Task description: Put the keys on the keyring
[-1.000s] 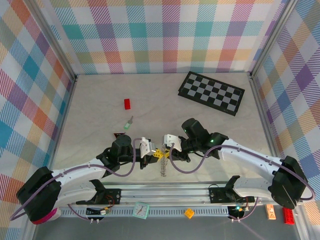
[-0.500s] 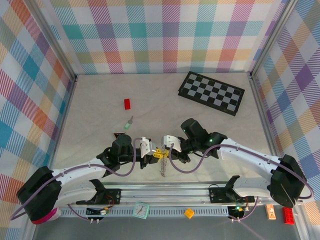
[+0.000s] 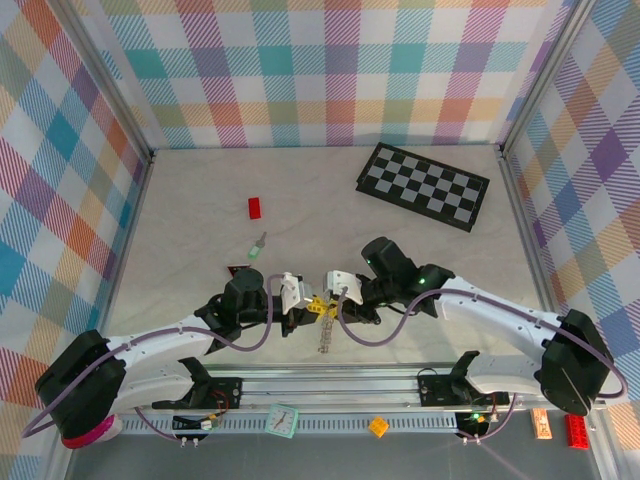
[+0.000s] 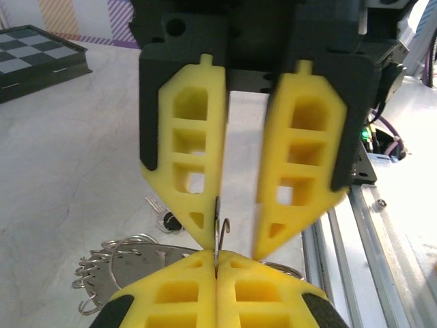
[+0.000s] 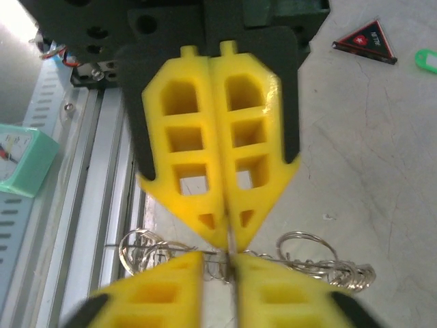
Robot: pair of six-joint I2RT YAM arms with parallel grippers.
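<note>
Your left gripper [image 4: 216, 255] pinches the silver bead-chain keyring [image 4: 113, 260] by a thin wire end, its loops hanging above the pale table [image 4: 82, 157]; your right gripper [image 4: 235, 246] stands spread at that wire; closing off-centre could tug it free or bend it.

I sit boxed in on three sides by cloth walls in a pastel check of teal, orange, purple and yellow: a back wall [image 3: 330, 70], a left wall [image 3: 50, 200] and a right wall [image 3: 590, 200]. Bare metal posts [image 3: 110, 90] run up the two far corners where the walls meet. Under me lies a pale, marble-veined tabletop [image 3: 320, 200], matt and smooth. A grey metal rail [image 3: 340, 385] crosses its near edge. The light is bright and even, with only soft, short shadows.
</note>
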